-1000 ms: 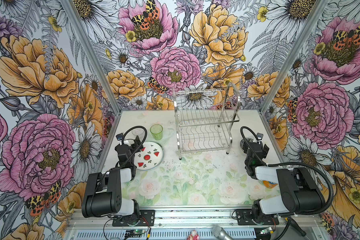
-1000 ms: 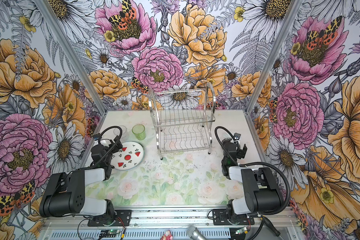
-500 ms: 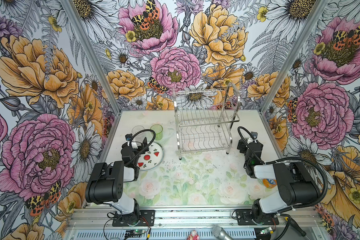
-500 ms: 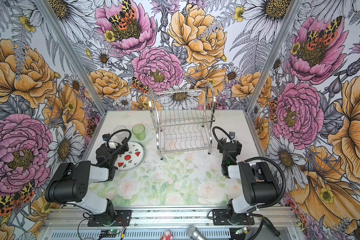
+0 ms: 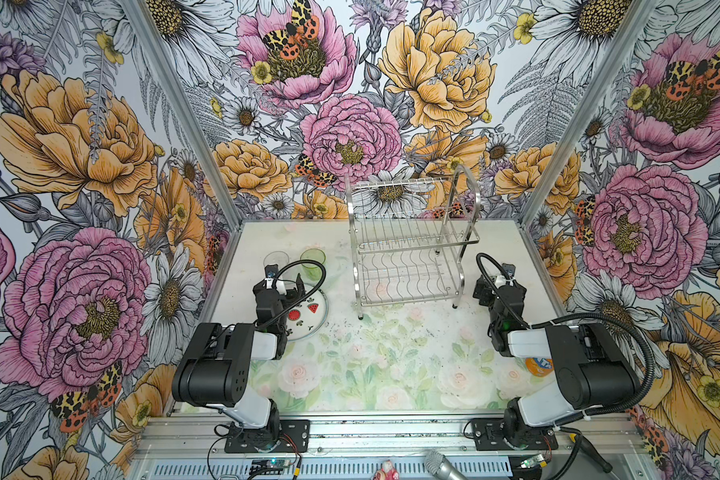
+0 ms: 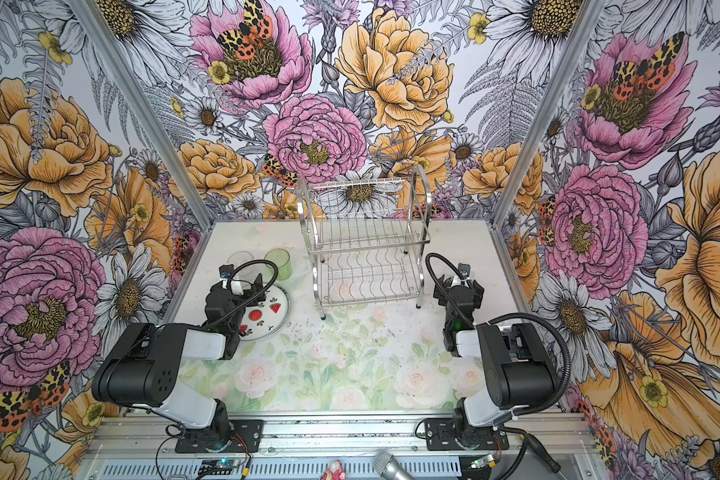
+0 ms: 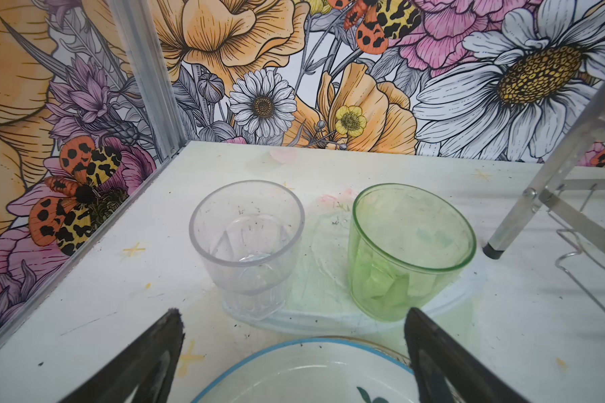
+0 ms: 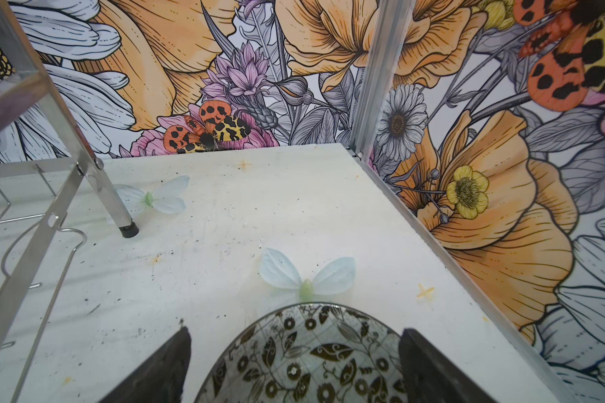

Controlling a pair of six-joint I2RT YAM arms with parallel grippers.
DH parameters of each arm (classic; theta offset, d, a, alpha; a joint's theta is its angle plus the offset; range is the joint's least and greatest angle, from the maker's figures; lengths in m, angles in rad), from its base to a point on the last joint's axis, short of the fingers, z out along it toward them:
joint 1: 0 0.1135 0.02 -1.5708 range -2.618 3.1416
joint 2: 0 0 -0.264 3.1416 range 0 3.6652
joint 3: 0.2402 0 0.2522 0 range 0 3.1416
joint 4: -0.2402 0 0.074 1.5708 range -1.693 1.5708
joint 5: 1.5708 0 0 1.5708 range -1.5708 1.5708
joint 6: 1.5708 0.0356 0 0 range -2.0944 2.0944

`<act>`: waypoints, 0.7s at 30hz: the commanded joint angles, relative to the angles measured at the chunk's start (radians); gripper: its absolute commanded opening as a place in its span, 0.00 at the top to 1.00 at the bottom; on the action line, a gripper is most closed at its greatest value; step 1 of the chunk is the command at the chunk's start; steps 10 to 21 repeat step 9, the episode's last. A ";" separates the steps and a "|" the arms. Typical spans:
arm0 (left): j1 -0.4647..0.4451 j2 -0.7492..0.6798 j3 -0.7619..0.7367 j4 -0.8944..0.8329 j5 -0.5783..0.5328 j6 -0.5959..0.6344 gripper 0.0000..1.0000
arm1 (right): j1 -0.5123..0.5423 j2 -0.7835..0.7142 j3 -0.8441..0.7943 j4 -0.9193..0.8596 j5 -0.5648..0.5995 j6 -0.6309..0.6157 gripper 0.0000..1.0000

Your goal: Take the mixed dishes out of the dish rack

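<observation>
We see the shiny two-shelf wire dish rack at the far middle of the white flowery table, and both shelves look bare in both top views. So we think nothing is left to unload, with the dishes already out on the table.

The left gripper hangs over the round white plate with watermelon pictures on the left, and its jaws stand wide with nothing in them. Just past it, farther back, the clear plastic tumbler and the see-through green tumbler stand upright side by side right on the table's pale blue-green print.

The right gripper is on the right, beside the rack. Its jaws are wide too, and the round black-and-white leafy bowl sits low between them. It looks set down, not held. An orange drink can peeks out under the right arm.

Next, we think both arms should lift straight up first and then pull back toward the near side, so the wide jaws do not bump the tumblers or push the bowl.
</observation>
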 commanded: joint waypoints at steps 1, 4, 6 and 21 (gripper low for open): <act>-0.006 -0.009 -0.003 0.030 -0.040 0.023 0.01 | -0.008 0.004 -0.003 0.039 -0.011 -0.003 0.06; -0.004 -0.009 0.000 0.021 -0.034 0.023 0.01 | -0.008 0.004 -0.002 0.039 -0.011 -0.003 0.06; -0.003 -0.009 0.001 0.021 -0.033 0.023 0.01 | -0.008 0.003 -0.001 0.039 -0.011 -0.003 0.06; -0.004 -0.009 0.000 0.021 -0.033 0.024 0.01 | -0.008 0.001 -0.003 0.038 -0.010 -0.002 0.05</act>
